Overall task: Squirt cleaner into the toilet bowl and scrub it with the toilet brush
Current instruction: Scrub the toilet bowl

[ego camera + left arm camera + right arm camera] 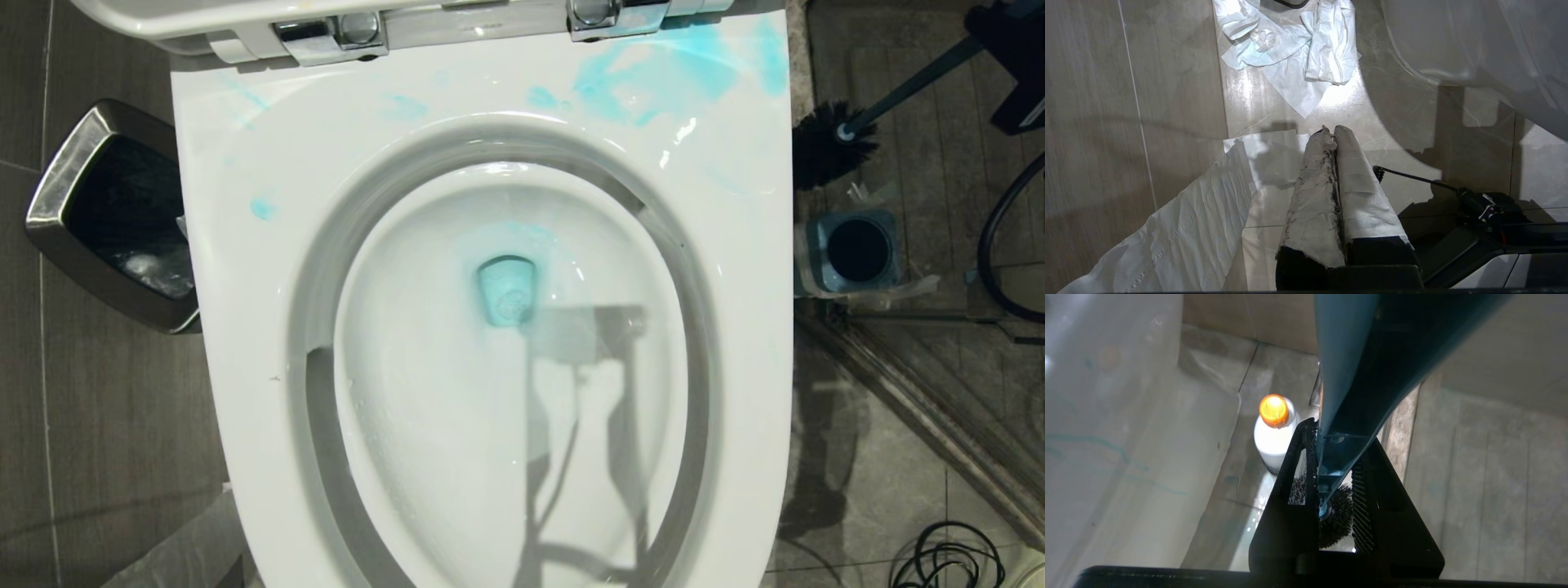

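The white toilet bowl fills the head view. Turquoise cleaner is smeared on the back of its rim, with pale blue pooled at the drain. The toilet brush hangs to the right of the bowl, its black bristle head just above the floor beyond its stand. My right gripper is shut on the dark-blue handle, and the bristle head shows below the jaws. My left gripper, wrapped in white tape, is shut and empty above the floor.
A chrome-rimmed waste bin stands left of the bowl. A white bottle with an orange cap stands on the floor near the brush head. Crumpled tissues and a paper sheet lie on the tiles. Black cables coil at lower right.
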### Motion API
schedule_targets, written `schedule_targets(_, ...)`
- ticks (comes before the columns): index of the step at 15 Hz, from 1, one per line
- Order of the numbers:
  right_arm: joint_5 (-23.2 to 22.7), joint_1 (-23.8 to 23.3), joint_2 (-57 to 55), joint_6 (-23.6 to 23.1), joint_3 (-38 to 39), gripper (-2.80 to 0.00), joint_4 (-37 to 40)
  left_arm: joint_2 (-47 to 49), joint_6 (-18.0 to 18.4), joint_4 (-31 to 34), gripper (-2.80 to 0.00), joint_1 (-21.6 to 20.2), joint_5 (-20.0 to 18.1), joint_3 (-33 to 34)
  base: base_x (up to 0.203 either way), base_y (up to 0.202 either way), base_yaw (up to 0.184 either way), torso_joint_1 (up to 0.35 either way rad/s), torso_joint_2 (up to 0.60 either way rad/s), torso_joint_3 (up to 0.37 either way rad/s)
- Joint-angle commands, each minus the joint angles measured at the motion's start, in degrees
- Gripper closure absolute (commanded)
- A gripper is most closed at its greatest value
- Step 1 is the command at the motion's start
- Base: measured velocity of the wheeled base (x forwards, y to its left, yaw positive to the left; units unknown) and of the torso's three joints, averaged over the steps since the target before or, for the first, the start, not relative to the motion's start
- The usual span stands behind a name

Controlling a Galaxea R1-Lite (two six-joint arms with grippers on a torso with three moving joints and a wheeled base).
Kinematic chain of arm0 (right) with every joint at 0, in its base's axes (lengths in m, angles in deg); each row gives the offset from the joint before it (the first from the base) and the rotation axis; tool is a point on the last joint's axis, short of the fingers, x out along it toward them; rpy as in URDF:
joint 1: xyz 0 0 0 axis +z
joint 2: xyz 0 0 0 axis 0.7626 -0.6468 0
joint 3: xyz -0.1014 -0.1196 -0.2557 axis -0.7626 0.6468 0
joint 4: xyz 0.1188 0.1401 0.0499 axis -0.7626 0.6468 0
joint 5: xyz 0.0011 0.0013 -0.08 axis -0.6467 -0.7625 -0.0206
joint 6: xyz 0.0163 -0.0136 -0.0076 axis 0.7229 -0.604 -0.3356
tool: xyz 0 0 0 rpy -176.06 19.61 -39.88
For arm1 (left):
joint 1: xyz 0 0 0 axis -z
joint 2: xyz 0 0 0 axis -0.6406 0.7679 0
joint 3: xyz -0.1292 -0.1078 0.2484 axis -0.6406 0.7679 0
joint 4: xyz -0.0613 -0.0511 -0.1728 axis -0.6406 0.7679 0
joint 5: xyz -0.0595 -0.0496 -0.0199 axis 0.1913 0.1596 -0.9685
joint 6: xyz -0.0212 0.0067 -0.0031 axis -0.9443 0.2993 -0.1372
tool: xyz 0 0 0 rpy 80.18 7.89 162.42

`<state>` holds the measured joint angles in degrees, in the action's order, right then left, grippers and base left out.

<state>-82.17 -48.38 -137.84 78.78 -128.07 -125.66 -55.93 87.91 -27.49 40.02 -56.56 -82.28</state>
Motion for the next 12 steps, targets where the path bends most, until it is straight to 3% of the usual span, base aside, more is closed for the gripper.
schedule_targets(1,-0.1,0.4,0.6,-0.1,-1.6,0.0,0.5,0.0,0.0,0.0,0.0,0.0,0.0,0.0,0.0,0.0,0.0,0.0,0.0,0.0)
schedule_targets(4,-0.4,0.4,2.5,-0.1,-2.9,0.0,6.5,0.0,0.0,0.0,0.0,0.0,0.1,0.0,0.0,0.0,0.0,0.0,0.0,0.0)
schedule_targets(9,-0.5,1.1,3.3,0.2,-6.0,0.0,9.0,0.0,0.0,0.0,0.0,0.0,0.0,0.0,0.0,0.0,0.0,0.0,0.0,0.0)
schedule_targets(12,-0.5,3.5,6.7,0.6,-8.7,0.0,18.5,0.0,0.0,0.0,0.0,0.0,0.1,0.0,0.0,0.0,0.0,0.0,0.0,0.0)
